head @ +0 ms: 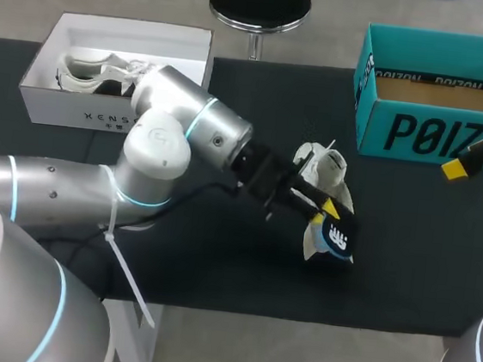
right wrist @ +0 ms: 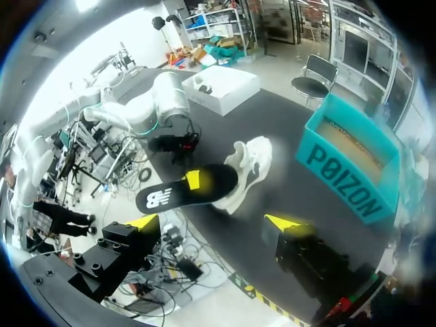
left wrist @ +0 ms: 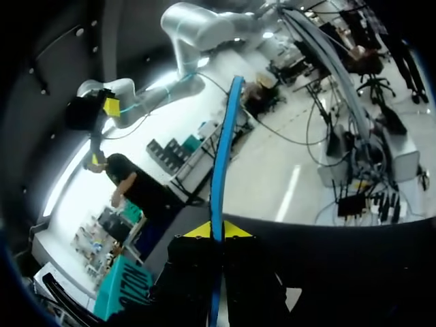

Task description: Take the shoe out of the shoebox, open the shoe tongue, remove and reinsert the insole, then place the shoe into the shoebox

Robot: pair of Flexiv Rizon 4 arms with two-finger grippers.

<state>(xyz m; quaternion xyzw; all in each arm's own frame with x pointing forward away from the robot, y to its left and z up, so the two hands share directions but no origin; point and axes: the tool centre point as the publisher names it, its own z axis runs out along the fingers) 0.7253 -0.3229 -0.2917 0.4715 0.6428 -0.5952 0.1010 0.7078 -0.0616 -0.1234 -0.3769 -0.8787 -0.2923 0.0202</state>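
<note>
Likely light and floppy, the insole [head: 338, 236] is pinched edgewise in the left pincer [head: 329, 209]; the right pincer [right wrist: 212, 223] is spread, empty.

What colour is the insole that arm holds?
The insole is black with a white mark, clearest in the right wrist view.

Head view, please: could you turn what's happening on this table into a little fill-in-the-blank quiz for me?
The left gripper is shut on the black ____.
The white shoe sits on the table, ____ the teal shoebox.
The right gripper holds nothing; its fingers stand ____.
Missing words: insole; outside; open.
</note>
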